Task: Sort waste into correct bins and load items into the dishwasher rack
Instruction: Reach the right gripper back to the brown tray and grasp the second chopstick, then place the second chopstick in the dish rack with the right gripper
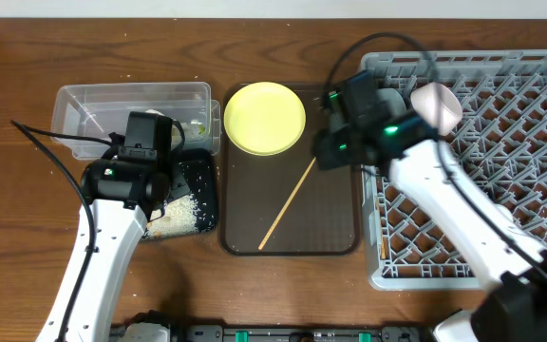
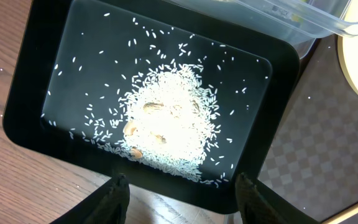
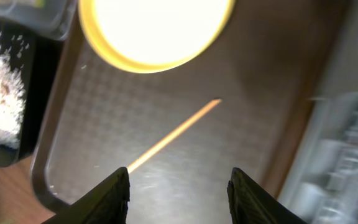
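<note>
Left gripper (image 2: 184,198) we hold part open, empty, over rice (image 2: 166,124) in black tray (image 2: 55,56). Right gripper (image 3: 180,194) likewise part open, empty, above chopstick (image 3: 174,132) on brown tray (image 3: 247,93), near plate (image 3: 154,28).

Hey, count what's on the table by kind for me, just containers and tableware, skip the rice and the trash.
Trays: 2, the black tray and the brown tray
Tubs: 1, the clear tub
Racks: 1, the grey rack
Plates: 1, the yellow plate
Bowls: 1, the pale pink bowl, in the rack
Chopsticks: 1 wooden stick showing
Total: 7
</note>
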Controlling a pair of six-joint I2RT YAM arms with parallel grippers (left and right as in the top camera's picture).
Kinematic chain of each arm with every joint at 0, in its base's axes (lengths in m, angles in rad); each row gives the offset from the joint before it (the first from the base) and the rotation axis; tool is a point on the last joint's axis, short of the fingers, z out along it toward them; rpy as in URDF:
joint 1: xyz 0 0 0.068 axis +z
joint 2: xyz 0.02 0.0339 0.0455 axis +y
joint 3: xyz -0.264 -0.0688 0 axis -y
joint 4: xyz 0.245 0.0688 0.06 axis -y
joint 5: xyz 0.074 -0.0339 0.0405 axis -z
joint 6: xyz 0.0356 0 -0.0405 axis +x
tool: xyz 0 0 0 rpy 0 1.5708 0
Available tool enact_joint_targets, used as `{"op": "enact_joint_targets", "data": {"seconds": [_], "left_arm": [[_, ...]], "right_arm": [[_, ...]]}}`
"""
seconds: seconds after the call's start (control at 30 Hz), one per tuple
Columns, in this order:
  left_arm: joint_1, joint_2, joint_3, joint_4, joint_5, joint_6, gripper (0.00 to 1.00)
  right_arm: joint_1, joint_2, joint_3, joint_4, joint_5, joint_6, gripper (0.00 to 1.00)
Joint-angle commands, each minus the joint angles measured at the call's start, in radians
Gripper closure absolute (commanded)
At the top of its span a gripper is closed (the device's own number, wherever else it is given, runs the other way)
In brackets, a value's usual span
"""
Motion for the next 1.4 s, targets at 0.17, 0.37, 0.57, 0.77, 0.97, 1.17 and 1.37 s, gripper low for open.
{"op": "enact_joint_targets", "data": {"seconds": [0.17,0.37,0.57,0.77,0.97,1.17,1.37], "left_arm": [[0.002,0.008,-0.003,-0.002,-0.023,-0.005,0.42],[0.002,0.008,-0.004,-0.003,-0.023,-0.005,0.42],[0.002,0.008,-0.004,-0.002,-0.023,-0.005,0.42],[0.002,0.008,-0.004,-0.003,-0.023,-0.005,0.42],[0.002,0.008,-0.004,-0.003,-0.023,-0.005,0.42],[0.002,0.008,-0.004,-0.004,-0.023,-0.005,0.42],[0.002,0.008,-0.004,-0.003,-0.023,-0.005,0.42]], "right_arm": [[0.156,0.232,0.010,-0.002,0.006,0.251,0.49],[0.203,0.352,0.010,0.004,0.006,0.335,0.49],[0.208,0.415,0.010,-0.002,0.009,0.343,0.56],[0.184,0.417,0.011,-0.020,0.009,0.342,0.87],[0.107,0.382,0.012,-0.046,0.009,0.316,0.99],[0.001,0.242,0.018,-0.099,0.008,0.200,0.99],[-0.095,0.027,0.020,-0.175,0.005,0.016,0.99]]}}
